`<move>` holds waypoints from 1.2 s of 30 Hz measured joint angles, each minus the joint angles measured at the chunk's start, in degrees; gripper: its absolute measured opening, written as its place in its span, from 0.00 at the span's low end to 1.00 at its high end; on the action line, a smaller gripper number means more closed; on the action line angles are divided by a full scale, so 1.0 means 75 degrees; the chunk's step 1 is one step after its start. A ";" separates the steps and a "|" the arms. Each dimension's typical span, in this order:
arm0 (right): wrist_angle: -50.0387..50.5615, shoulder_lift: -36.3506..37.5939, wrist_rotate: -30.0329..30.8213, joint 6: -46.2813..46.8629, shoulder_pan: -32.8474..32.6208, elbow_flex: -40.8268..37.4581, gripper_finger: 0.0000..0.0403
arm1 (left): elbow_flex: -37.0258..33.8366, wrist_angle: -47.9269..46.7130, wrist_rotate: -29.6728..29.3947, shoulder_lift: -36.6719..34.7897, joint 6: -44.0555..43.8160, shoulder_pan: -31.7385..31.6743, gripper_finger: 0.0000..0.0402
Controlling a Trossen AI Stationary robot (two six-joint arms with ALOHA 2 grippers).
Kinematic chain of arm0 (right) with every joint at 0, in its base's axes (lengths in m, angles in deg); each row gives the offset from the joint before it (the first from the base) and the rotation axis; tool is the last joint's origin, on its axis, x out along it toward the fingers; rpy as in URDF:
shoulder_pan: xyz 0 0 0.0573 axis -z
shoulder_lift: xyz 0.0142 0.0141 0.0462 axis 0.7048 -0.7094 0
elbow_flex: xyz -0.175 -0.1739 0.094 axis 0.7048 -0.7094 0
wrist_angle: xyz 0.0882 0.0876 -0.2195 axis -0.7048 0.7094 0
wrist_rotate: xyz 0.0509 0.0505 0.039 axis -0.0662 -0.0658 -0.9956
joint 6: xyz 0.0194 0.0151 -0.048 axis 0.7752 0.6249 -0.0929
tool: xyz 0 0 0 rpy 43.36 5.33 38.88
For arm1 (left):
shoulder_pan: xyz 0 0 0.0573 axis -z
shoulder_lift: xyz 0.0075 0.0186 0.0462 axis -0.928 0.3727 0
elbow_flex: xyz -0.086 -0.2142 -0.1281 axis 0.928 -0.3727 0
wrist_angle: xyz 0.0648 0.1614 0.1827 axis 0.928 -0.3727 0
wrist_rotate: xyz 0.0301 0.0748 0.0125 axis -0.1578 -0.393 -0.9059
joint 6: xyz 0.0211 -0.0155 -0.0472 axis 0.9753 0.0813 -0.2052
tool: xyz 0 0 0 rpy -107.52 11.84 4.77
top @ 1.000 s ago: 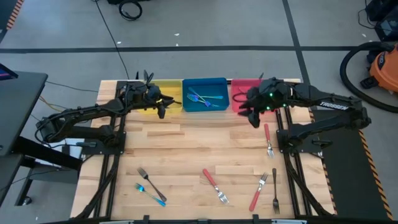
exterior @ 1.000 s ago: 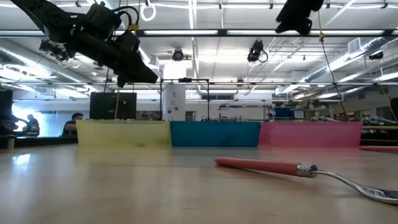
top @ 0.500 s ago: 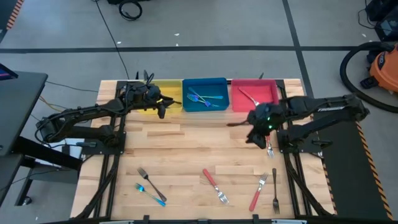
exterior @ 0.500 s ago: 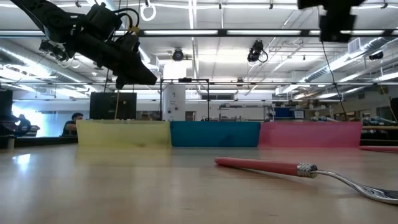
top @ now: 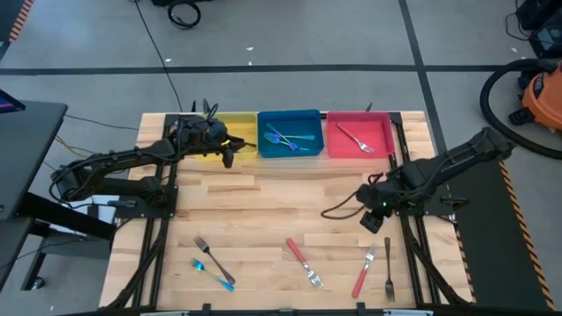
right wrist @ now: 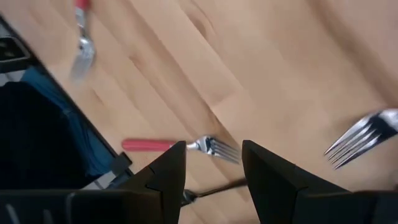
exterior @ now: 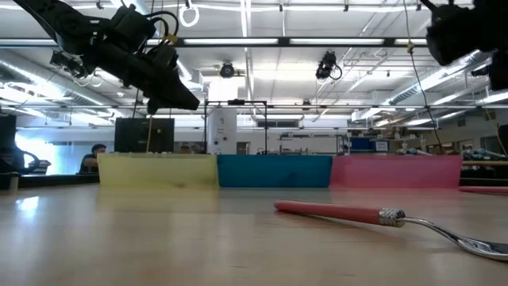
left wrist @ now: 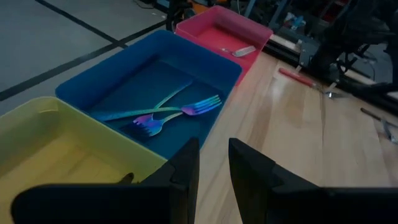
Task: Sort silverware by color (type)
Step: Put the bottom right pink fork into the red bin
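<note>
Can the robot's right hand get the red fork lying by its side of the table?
Probably yes. The right hand hangs open just above the red fork, and nothing lies between them on the table.

The wooden surface (top: pixel 263 206) stands on a grey floor (top: pixel 290 35) crossed by dark seams. A black cable (top: pixel 158 44) trails over that floor from a coil (top: pixel 184 12) near the far edge down to the surface's far left corner. Off to the right sits an orange shop vacuum (top: pixel 537 96) with a thick black hose (top: pixel 492 92) curling round it. A dark desk (top: pixel 26 140) juts in at the left.

Looking level across the boards, long ceiling lights (exterior: pixel 262 41) run back into a big workshop, and a person (exterior: pixel 94 157) sits at the far left behind the yellow bin. A white cabinet (exterior: pixel 222 131) stands in the middle distance under a black frame (exterior: pixel 238 103).
</note>
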 joint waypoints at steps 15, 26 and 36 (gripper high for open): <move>-0.1427 0.0003 0.0261 0.2645 -0.1749 -0.1538 0.41 | 0.0000 -0.0195 0.0000 0.0000 0.0228 0.0000 0.22; -0.2315 0.0003 0.1838 0.4550 -0.3097 -0.2064 0.41 | 0.0000 -0.0222 0.0000 0.0000 0.0225 0.0000 0.22; -0.2317 -0.0205 0.3451 0.6560 -0.4551 -0.2064 0.41 | 0.0000 -0.0225 0.0000 0.0000 0.0228 0.0000 0.22</move>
